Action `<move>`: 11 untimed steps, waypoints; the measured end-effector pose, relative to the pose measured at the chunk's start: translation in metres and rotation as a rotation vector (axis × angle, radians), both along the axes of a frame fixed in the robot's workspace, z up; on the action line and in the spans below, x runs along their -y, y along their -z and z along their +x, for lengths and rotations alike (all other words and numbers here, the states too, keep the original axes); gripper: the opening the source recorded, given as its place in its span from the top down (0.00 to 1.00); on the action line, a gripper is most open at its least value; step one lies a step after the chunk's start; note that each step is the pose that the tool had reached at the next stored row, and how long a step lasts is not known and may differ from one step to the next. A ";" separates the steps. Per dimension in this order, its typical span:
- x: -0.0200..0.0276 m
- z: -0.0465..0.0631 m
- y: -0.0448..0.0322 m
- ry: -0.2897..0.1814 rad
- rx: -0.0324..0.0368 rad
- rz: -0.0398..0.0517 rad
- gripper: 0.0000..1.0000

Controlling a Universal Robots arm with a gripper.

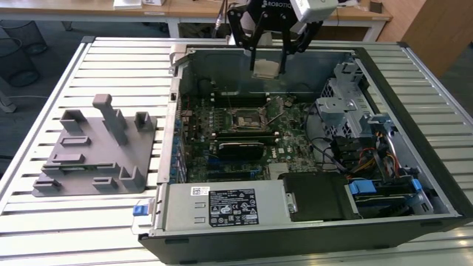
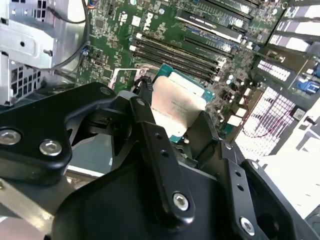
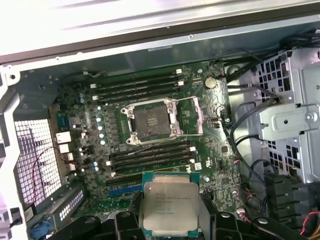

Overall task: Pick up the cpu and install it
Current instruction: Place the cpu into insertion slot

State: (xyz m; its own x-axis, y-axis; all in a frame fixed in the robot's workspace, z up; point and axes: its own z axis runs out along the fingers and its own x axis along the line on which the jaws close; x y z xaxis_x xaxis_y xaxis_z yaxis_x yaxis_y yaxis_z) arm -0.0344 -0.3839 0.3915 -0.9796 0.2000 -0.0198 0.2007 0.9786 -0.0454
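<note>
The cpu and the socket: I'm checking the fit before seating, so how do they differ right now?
The cpu is held in the gripper, clear of the motherboard; the socket sits fixed on it. The cpu shows a pale silvery top; the socket's middle is dark inside a metal frame. Both are square.

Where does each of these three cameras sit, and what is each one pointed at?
Exterior view: off the arm, looking down on the open case and grey fixture; the fingers show, gripping the cpu.
First wrist view: on the arm, looking into the case at the socket; fingers flank the cpu.
Second wrist view: on the arm, looking past black fingers at the board.
All three share the cpu.
</note>
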 end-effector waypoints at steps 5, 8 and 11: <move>0.0000 0.000 0.0003 0.057 0.0000 -0.0007 0.47; 0.0000 0.000 0.0005 0.098 0.0000 -0.0014 0.47; 0.0000 0.000 0.0007 0.141 0.0000 -0.0022 0.47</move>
